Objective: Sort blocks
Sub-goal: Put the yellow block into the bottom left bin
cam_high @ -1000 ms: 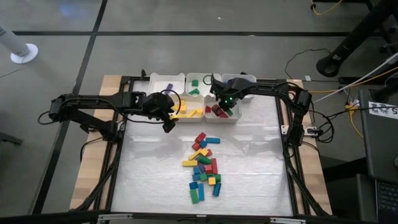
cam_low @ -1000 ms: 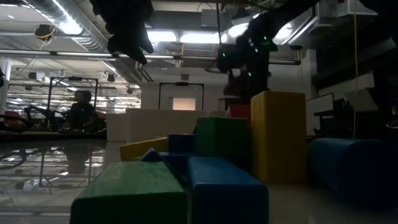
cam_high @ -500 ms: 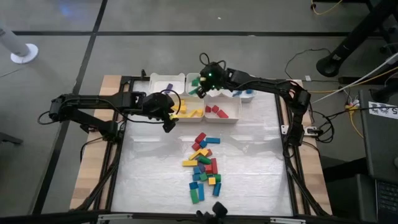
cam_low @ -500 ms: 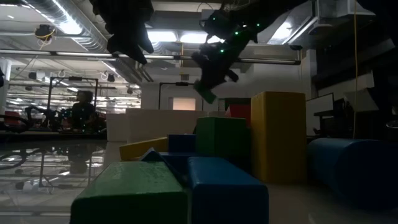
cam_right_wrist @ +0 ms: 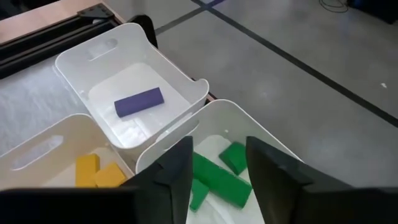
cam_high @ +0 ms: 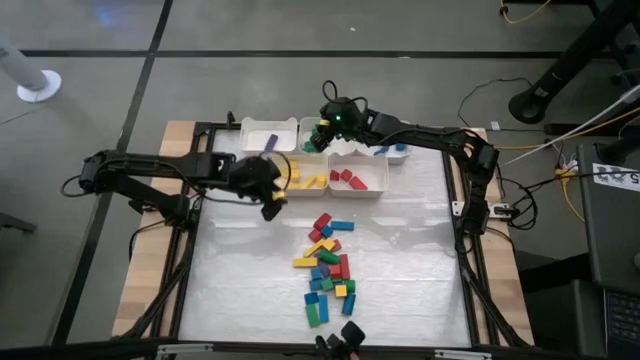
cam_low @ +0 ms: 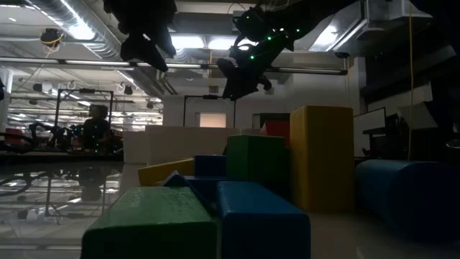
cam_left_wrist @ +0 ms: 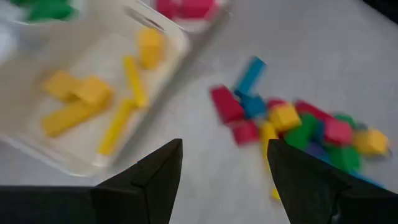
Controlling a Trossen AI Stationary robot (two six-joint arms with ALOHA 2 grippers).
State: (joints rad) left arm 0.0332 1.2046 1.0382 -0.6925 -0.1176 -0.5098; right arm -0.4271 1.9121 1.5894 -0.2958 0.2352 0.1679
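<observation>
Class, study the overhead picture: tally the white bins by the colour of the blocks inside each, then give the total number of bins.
Purple-block bin: 1
Green-block bin: 1
Blue-block bin: 1
Yellow-block bin: 1
Red-block bin: 1
Total: 5 bins

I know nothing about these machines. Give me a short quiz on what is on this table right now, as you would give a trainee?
1. True or false: the purple block shares its bin with yellow blocks.
2. Which bin is the right end effector over? A) green blocks B) red blocks C) blue blocks
3. Fill in: the unsorted pile lies on the white ____.

Key: 1 false; 2 A; 3 mat.
</observation>
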